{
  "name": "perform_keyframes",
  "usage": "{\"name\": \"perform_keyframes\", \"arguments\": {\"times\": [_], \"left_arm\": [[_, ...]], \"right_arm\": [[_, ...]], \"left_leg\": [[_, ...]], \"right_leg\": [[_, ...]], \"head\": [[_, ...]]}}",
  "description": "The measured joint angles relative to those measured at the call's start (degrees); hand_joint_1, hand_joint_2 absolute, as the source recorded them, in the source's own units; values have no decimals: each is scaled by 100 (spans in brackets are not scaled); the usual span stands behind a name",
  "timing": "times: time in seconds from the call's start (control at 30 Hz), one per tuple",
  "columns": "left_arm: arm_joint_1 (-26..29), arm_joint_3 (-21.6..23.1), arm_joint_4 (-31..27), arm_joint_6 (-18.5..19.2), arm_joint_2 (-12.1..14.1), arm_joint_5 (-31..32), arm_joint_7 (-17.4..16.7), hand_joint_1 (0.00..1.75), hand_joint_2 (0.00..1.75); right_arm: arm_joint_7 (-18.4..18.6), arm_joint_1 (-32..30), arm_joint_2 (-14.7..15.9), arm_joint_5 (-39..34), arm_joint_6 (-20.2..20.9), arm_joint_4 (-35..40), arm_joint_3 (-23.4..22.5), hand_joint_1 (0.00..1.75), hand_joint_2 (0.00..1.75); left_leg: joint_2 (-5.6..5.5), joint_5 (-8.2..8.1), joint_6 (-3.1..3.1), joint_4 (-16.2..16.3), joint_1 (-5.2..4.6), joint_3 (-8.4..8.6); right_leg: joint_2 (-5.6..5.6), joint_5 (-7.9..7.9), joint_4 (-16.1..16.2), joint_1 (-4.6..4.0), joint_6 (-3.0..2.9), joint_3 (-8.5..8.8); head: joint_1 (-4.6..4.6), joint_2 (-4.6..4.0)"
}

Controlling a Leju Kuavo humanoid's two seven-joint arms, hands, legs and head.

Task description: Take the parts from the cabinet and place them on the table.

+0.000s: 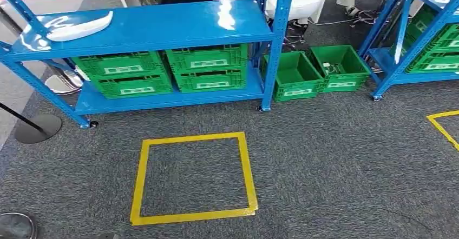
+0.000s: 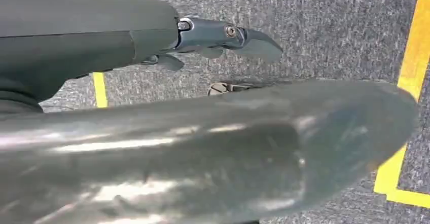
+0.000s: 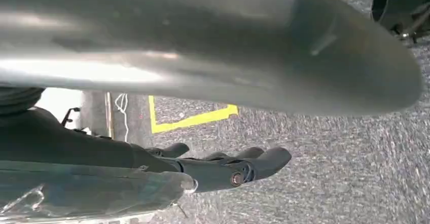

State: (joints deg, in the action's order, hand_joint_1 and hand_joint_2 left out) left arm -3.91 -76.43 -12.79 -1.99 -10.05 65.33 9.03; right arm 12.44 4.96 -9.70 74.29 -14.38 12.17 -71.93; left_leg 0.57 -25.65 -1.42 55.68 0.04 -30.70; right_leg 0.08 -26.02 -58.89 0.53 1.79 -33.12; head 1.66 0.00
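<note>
Both the left robot hand point(image 2: 223, 39) and right robot hand point(image 3: 228, 168) hang empty, fingers loosely extended, above grey carpet point(image 1: 325, 158) before a blue cabinet point(image 1: 162, 31) holding a white part point(image 1: 78, 27).

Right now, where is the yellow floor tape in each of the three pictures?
Head view: tape square at lower middle, in front of the blue rack.
Left wrist view: tape strip down the right edge; I cannot tell if it is the same square.
Right wrist view: tape corner left of centre.
Shared landmark: the grey carpet.
</note>
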Motion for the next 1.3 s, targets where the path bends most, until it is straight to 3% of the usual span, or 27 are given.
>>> {"name": "perform_keyframes", "arguments": {"times": [0.17, 0.47, 0.5, 0.73, 0.77, 0.87, 0.93, 0.97, 1.3], "left_arm": [[0, 0, 0, 0, 4, 2, 0, 0, 0], [0, 0, 0, 0, 9, 7, -2, 0, 0], [0, 0, 0, -2, 11, 7, -2, 0, 175], [-1, 0, 0, -123, 13, 57, -144, 0, 175], [0, 0, 0, -147, 11, 50, -197, 0, 175], [0, 2, 0, -179, 9, 99, -312, 0, 175], [10, 68, 0, -265, 9, 92, -146, 0, 175], [18, 164, 0, -289, 20, 11, -78, 0, 0], [175, 1252, -33, -258, 164, -1000, -116, 0, 0]], "right_arm": [[24, -3, 0, -4, 7, 0, 0, 0, 0], [26, -3, 0, -9, 13, 0, 0, 0, 0], [26, -2, 0, -9, 13, 0, 0, 0, 0], [107, -1, 0, -2, -164, 0, 0, 0, 0], [131, -1, 0, 4, -269, 0, 0, 0, 175], [58, -3, 0, -22, -402, 0, 0, 0, 175], [-145, -5, 2, -184, -104, 0, 24, 0, 175], [-188, -10, 9, -285, 66, 7, 105, 0, 0], [-369, -188, 98, -1405, 378, 96, 1057, 0, 0]], "left_leg": [[0, 16, -54, -8, 0, -6], [0, 20, -49, -5, -23, -12], [0, 20, -48, -5, -25, -13], [0, 20, -47, -4, -26, -15], [0, 20, -47, -4, -26, -16], [0, 20, -47, -4, -26, -19], [0, 20, -47, -4, -25, -20], [0, 20, -47, -4, -25, -20], [0, 21, -45, -4, -26, -23]], "right_leg": [[-1, 16, -3, 0, -25, -11], [1, 44, 13, 26, 4, -7], [1, 46, 13, 29, 6, -8], [0, 47, 17, 33, 8, -9], [0, 47, 17, 33, 8, -10], [1, 47, 17, 32, 8, -11], [1, 47, 17, 32, 8, -13], [1, 47, 16, 32, 8, -13], [0, 47, 18, 32, 8, -13]], "head": [[2, 0], [4, 0], [4, 0], [4, 0], [2, 0], [4, 0], [2, 0], [4, 0], [4, 0]]}}
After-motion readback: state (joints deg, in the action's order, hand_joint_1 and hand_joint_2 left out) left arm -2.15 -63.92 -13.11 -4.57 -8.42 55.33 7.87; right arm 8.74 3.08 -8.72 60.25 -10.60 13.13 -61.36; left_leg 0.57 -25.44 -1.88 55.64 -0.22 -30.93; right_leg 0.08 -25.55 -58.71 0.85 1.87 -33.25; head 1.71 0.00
